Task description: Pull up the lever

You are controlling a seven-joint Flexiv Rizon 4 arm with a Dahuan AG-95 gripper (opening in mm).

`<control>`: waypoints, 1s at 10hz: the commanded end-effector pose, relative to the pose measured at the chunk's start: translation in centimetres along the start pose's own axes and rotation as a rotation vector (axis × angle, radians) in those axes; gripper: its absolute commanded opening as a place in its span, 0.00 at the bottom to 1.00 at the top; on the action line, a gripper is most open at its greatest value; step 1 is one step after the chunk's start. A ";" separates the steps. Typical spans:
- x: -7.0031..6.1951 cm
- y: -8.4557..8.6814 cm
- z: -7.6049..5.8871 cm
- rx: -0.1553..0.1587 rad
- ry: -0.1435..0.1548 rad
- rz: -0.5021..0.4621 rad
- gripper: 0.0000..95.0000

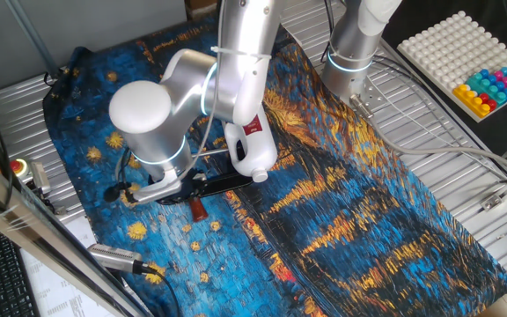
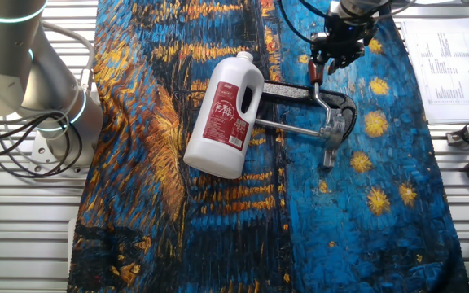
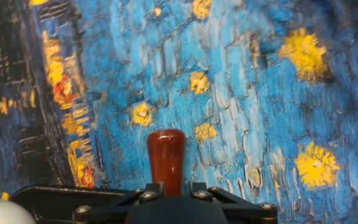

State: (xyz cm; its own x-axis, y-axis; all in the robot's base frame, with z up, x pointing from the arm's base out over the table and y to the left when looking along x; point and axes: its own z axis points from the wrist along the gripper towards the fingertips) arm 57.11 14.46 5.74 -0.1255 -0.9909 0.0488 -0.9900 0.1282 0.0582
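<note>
The lever is a slim silver rod hinged to a black fixture on the blue painted cloth. Its reddish-brown knob stands straight up in the hand view, between my two black fingers. My gripper comes down on the knob from the far side of the fixture and is shut on it. In one fixed view the arm's big joint hides most of the gripper; the knob shows just below the fixture.
A white jug with a red label lies against the fixture's left end. A longer plain silver crossbar runs out from the hinge. A white peg tray sits at the far right, beyond a second arm base.
</note>
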 end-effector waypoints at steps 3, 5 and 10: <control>0.0 0.0 0.6 0.008 -0.006 -0.004 0.20; -0.1 -0.1 0.9 0.007 -0.009 -0.005 0.20; -0.7 0.0 1.1 0.003 0.003 0.000 0.20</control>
State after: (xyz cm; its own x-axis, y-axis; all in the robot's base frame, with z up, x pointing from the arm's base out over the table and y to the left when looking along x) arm 57.06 15.24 4.74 -0.1251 -0.9904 0.0591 -0.9894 0.1290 0.0672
